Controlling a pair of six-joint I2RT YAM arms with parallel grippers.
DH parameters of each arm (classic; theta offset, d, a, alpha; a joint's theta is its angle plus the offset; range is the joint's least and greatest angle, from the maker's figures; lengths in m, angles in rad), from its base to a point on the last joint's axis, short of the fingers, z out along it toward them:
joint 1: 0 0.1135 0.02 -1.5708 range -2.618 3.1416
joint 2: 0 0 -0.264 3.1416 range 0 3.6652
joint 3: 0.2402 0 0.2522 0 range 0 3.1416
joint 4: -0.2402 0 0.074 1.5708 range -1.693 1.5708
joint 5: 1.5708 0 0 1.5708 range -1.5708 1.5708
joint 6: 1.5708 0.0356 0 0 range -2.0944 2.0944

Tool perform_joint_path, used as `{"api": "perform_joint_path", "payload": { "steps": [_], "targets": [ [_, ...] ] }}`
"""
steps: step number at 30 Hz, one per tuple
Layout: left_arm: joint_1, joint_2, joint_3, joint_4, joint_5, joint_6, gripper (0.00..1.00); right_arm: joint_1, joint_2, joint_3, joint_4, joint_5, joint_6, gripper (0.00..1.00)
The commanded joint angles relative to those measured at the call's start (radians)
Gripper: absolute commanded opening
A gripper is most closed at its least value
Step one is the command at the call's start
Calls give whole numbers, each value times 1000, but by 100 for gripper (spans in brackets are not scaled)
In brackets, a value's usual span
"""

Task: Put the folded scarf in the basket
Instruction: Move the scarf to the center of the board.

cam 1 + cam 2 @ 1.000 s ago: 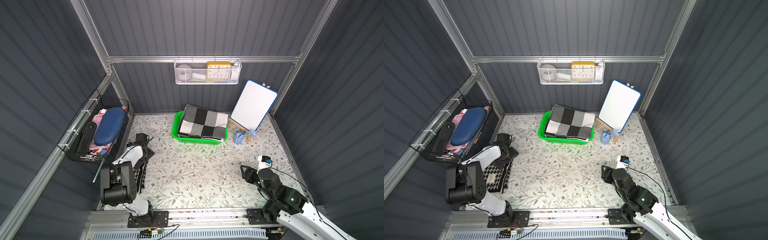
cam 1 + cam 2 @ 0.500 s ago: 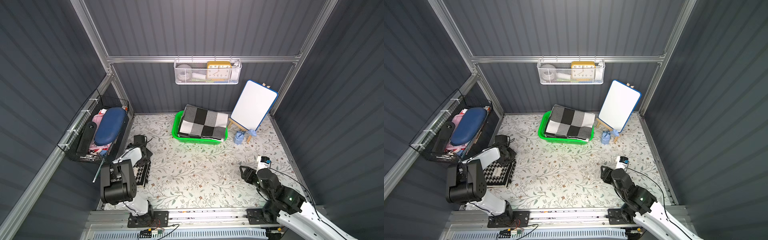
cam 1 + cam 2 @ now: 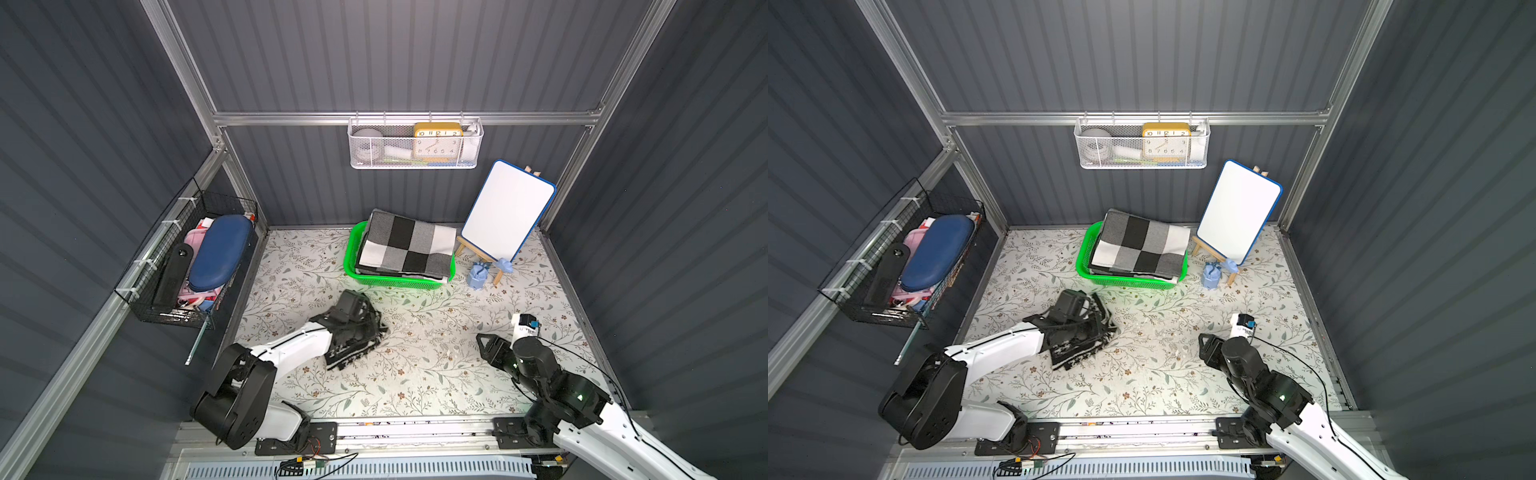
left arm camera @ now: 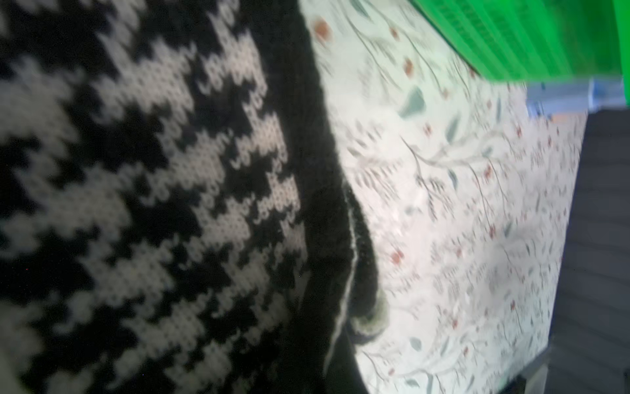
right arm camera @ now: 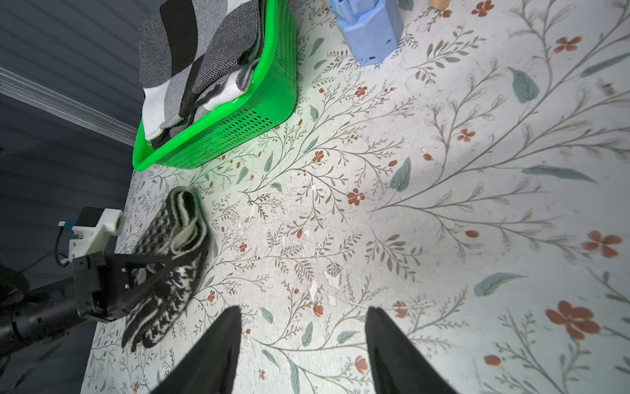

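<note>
**Q:** Item, left pincer [image 5: 172, 262]: condition?

**A:** Mine. Clamped tight on one end of the houndstooth scarf [image 3: 353, 353]. A second ago both were at the left edge of the counter [image 3: 415, 365], the pincer open. Now they sit lower centre in a top view.

**Q:** Item, green basket [image 3: 351, 257]?

**A:** Just above the scarf in frame, near but apart. A checked blanket [image 3: 407, 245] already fills it.

**Q:** Right pincer [image 5: 303, 314]?

**A:** Partly open, empty.

**Q:** Remarks?

**A:** Grasp made and carry begun, I judge. The drop remains.
</note>
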Motion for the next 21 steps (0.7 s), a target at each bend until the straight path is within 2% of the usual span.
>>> {"api": "perform_joint_path", "payload": {
  "steps": [1, 3, 5, 6, 7, 10, 14, 17, 18, 21],
  "targets": [
    [-178, -9, -7, 56, 23, -129, 12, 4, -17, -15, -46, -14, 47, 62],
    [-299, 13, 23, 75, -3, -157, 19, 3, -22, -15, -59, -18, 61, 62],
    [-397, 50, 74, 90, -15, -164, 35, 3, -23, -15, -67, -24, 68, 62],
    [-437, 71, 104, 96, -19, -157, 48, 4, -22, -15, -70, -28, 73, 62],
    [-466, 87, 133, 97, -25, -155, 66, 3, -19, -15, -68, -31, 75, 62],
    [-501, 99, 202, 76, -65, -130, 99, 3, 2, -14, -70, -40, 83, 62],
    [-502, 31, 219, 16, -131, -152, 99, 5, 78, 8, -58, -92, 84, 61],
    [-495, -52, 197, -87, -271, -186, 99, 6, 192, 43, -16, -169, 84, 60],
    [-480, -85, 175, -108, -292, -204, 99, 12, 245, 57, 1, -188, 86, 60],
    [-386, -179, 89, -136, -261, -247, 99, 50, 397, 121, 41, -210, 69, 60]
  ]
}}
